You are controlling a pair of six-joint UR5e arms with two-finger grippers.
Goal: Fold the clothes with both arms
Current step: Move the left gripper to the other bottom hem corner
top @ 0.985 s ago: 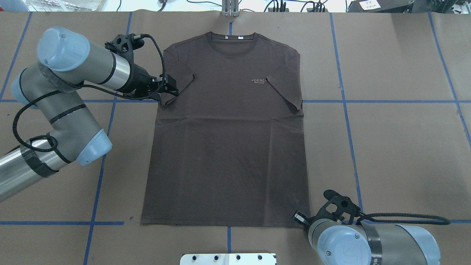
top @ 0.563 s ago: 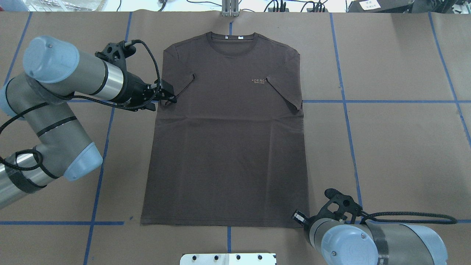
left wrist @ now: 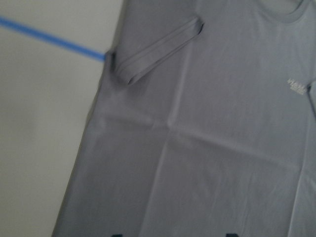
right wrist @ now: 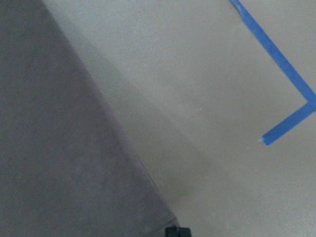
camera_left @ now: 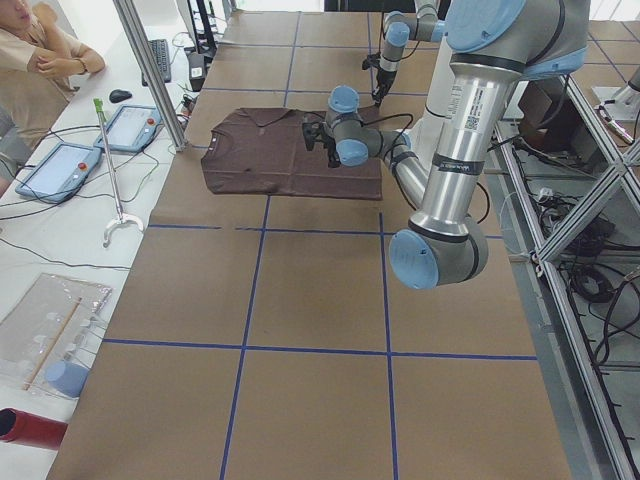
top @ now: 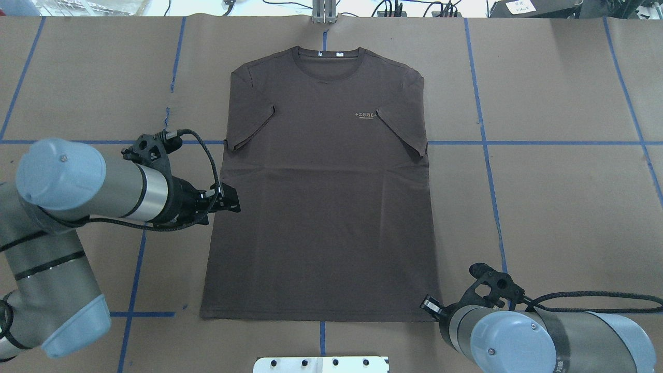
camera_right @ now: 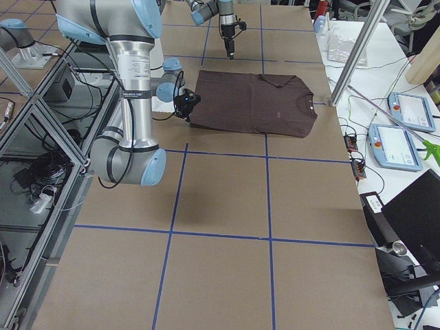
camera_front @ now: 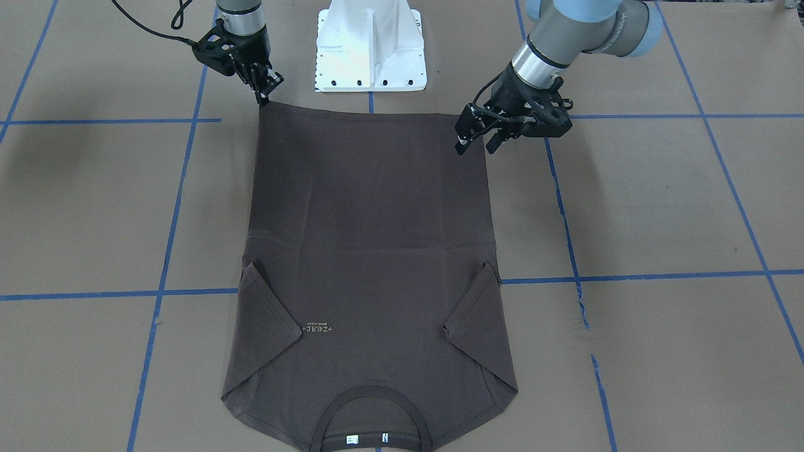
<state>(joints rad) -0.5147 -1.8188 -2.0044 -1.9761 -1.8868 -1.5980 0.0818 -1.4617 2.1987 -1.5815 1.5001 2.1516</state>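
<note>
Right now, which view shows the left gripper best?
Exterior front-facing: the left gripper hangs open, jaws clearly apart, at the T-shirt edge. Overhead shows it side-on; side views, tiny; its wrist camera, mostly cloth.

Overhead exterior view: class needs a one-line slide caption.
Dark T-shirt spread flat on the table; left claw open beside its side edge, right claw at a hem corner.

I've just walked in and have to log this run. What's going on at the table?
Two robot arms are folding a dark T-shirt that lies flat, front up, on the brown-papered table. Both sleeves are already folded in over the chest. The left gripper hovers open above the shirt's side edge, between sleeve and hem. The right gripper sits at the opposite hem corner; it has gripped the cloth. The body is not yet folded.
</note>
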